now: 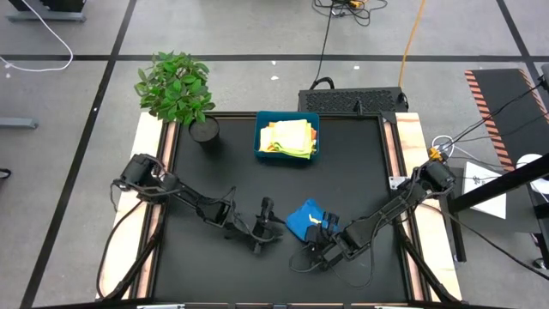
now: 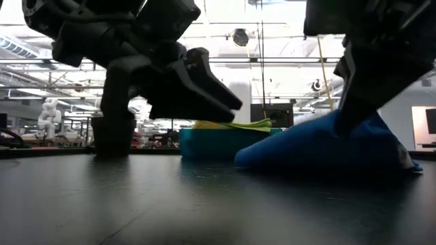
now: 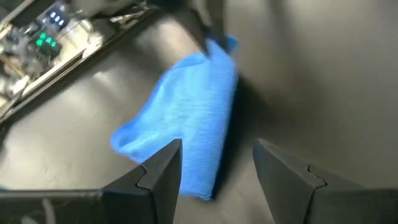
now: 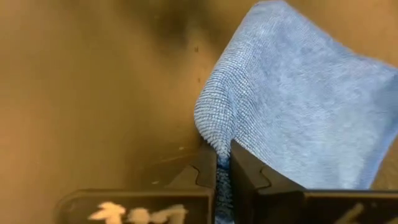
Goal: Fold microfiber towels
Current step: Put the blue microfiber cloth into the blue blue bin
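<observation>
We find the blue towel lying bunched on the black table near its front, the right gripper clamped on one edge, the left gripper spread beside it; we judge it light, limp, best pinched at corners

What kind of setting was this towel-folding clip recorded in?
Most likely a robotics lab or workshop: a black work table on a grey taped floor with loose cables, and a large hall with ceiling lights beyond. The right gripper pinches the blue towel.
</observation>
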